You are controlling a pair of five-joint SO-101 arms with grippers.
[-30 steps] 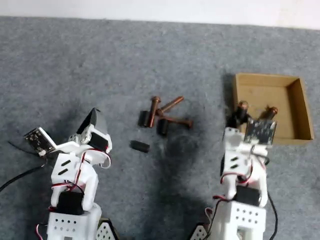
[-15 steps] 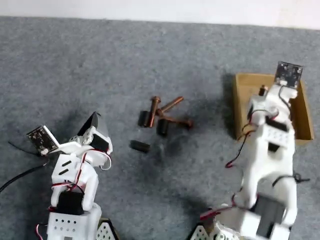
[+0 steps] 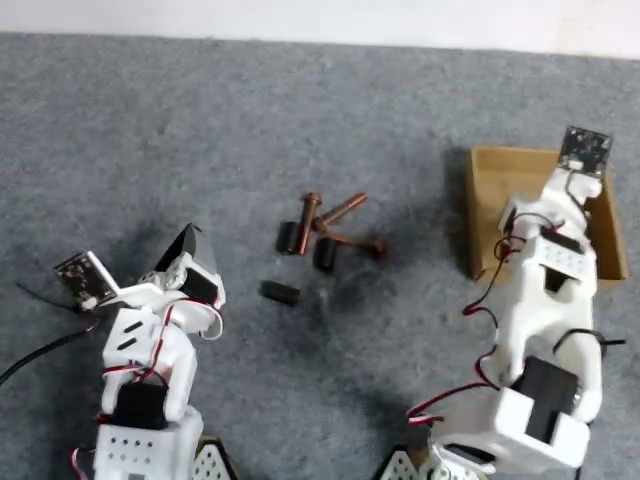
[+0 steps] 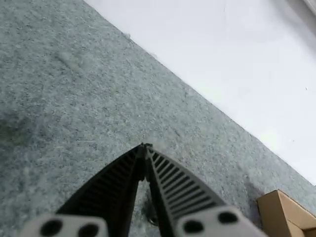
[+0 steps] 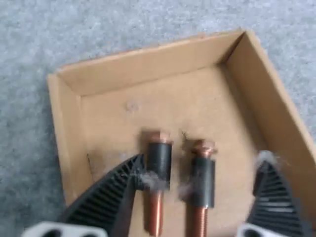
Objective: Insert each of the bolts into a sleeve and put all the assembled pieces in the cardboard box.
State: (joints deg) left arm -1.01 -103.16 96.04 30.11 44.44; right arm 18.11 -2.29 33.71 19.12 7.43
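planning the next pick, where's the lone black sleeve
High view: the lone black sleeve lies on the carpet apart from the bolt pile, toward the left arm.

High view: right arm [image 3: 545, 300] lies across the cardboard box [image 3: 478, 215], hiding most of its floor & anything inside. Both arms' bases run off the pic edge. Right wrist view: two sleeved bolts [image 5: 159, 160] in the box, shank ends cut off by the frame edge; two box corners out of frame too. Some pale wisps [image 5: 148, 180] at the jaws of the right gripper [image 5: 200, 163], can't tell what. Left wrist view: left gripper [image 4: 144, 147], jaws closed, covers a small dark bit [image 4: 149, 216] on the desk [image 4: 59, 98], unidentifiable. Box clipped by the frame, just a corner in view.
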